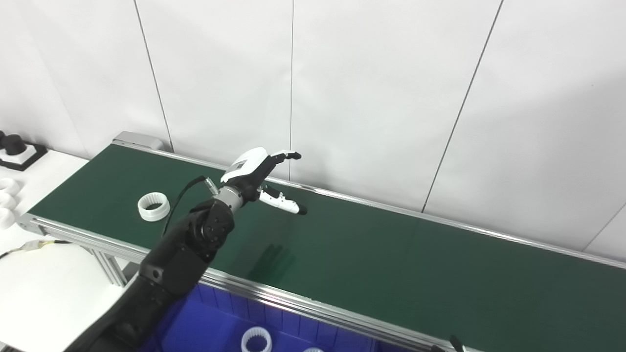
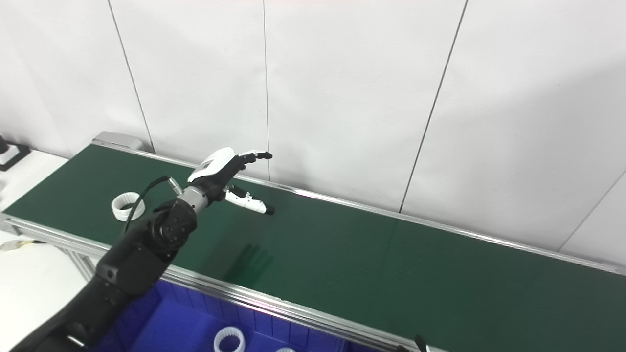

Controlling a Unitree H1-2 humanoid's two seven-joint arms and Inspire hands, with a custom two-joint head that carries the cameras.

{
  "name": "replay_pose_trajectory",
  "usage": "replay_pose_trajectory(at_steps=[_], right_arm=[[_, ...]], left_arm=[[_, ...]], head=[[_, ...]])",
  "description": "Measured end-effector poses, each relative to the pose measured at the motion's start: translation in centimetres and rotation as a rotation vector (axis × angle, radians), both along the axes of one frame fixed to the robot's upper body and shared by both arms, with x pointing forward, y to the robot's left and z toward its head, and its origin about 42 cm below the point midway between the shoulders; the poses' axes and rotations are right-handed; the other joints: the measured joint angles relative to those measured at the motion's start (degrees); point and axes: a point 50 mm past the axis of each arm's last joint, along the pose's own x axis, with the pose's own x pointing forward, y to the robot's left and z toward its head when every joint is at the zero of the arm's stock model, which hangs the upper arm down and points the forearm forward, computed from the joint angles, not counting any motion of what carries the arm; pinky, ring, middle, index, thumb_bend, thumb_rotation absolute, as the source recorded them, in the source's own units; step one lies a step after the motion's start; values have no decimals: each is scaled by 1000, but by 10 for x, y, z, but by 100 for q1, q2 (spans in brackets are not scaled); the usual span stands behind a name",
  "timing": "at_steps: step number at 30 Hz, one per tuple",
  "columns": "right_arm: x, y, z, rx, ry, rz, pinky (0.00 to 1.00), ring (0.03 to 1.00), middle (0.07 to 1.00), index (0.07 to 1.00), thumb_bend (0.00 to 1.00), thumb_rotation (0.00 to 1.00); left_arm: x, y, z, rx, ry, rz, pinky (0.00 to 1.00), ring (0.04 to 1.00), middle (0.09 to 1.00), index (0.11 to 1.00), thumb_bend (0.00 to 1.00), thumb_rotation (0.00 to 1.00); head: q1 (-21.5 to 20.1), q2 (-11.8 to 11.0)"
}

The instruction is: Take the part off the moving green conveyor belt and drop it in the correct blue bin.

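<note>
While the left arm (image 1: 181,254) is reaching up from the lower left over the green belt (image 1: 391,264), the left hand (image 1: 259,178) is hovering above the belt's surface with its fingers (image 1: 288,155) spread apart and its thumb (image 1: 283,203) pointing away from them, holding nothing. Its shadow (image 1: 274,259) is falling on the belt just nearer the camera than the hand. On the belt, a white toothed ring (image 1: 153,206) is lying flat near the belt's left end, to the left of the hand and apart from it, partly behind the arm's black cable (image 1: 183,193). Below the belt's near rail (image 1: 274,293), a blue bin (image 1: 205,327) is sitting with two more white rings (image 1: 256,341) inside, one only partly in view. Beyond the belt's left end, further white rings (image 1: 7,200) and a black part on a white-and-black stand (image 1: 17,149) are resting on a white table (image 1: 49,288). At the belt's near edge, lower right, only a dark fingertip (image 1: 456,342) of the right hand is showing, so its state cannot be told.
</note>
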Motion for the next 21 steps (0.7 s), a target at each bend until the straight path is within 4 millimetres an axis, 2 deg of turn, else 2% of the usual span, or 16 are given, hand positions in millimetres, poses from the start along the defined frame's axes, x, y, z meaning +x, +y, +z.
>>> replay_pose_trajectory(at_steps=[10,15,21], right_arm=[[0,0,0,4,0,-1,710,797,842,963,481,968],[0,0,0,7,0,0,712,797,846,968,484,962],[0,1,0,8,0,2,723,804,847,967,476,955]], left_arm=[[0,0,-14,96,71,-4,774,855,875,835,962,257],[-1,6,-22,158,135,3,815,883,891,857,991,202],[-1,8,-28,217,190,-8,830,873,883,841,1000,138]], head=[[-18,-9],[-44,0],[-62,9]])
